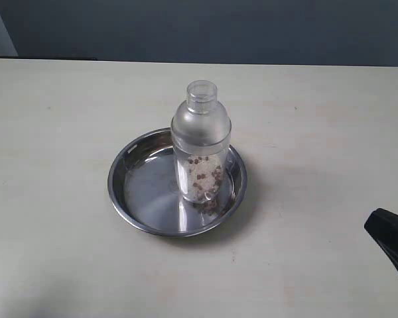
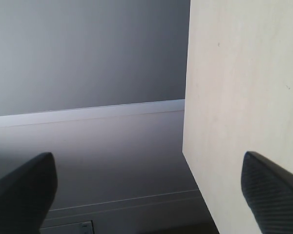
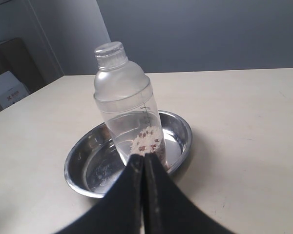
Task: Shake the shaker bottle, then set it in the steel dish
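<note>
The right gripper, jaws pressed together and empty, sits nearest. The left gripper hangs spread wide, holding nothing, off the table edge. Beyond, the shaker bottle stands upright in the steel dish. Placement looks complete, so the 2 arms should pull away without nudging it. The bottle's graduation marks are illegible.

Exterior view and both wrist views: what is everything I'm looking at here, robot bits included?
shaker bottle: one, clear frosted, brown and white granules inside, upright in the dish
steel dish: one, shiny silver, mid-table
table: one, pale cream, bearing the dish
wall: one, grey-blue, behind the table
right gripper: one, black, shut on nothing, apart from the dish
left gripper: one, black, open and empty, by the table's edge
</note>
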